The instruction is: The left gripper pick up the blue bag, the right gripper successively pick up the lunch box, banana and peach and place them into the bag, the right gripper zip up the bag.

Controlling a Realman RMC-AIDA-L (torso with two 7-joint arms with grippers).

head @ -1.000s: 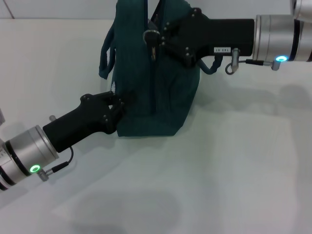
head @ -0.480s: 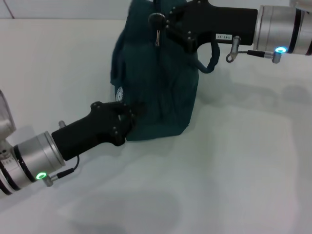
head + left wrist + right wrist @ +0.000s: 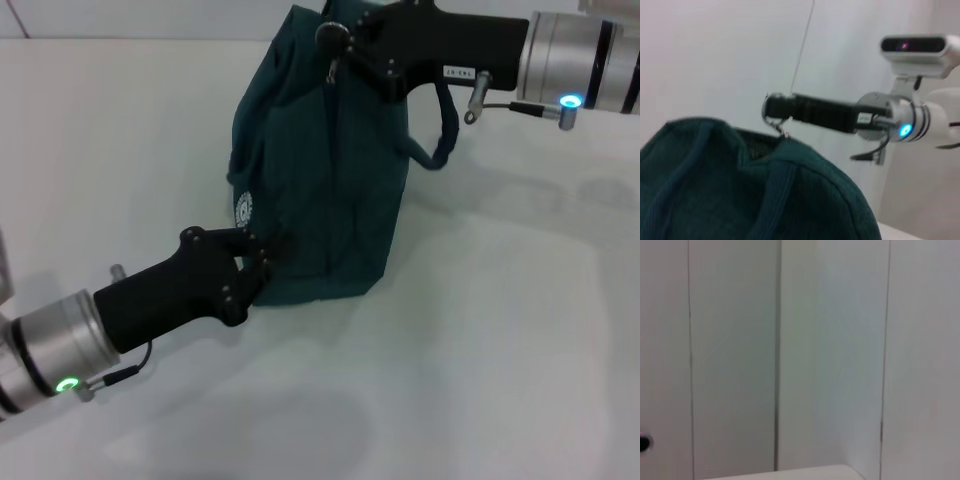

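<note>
Blue bag (image 3: 320,160), upright on white bench (image 3: 480,340), held by both pincers.
Bag stands tall, long axis vertical, top leaning slightly toward the right arm; logo patch (image 3: 243,209) faces the robot's left. Left pincer (image 3: 262,252) is clamped on the bag's lower near corner. Right pincer (image 3: 336,42) is closed on the metal zip pull (image 3: 330,66) at the top edge. One loop handle (image 3: 440,125) hangs beneath the right arm.
</note>
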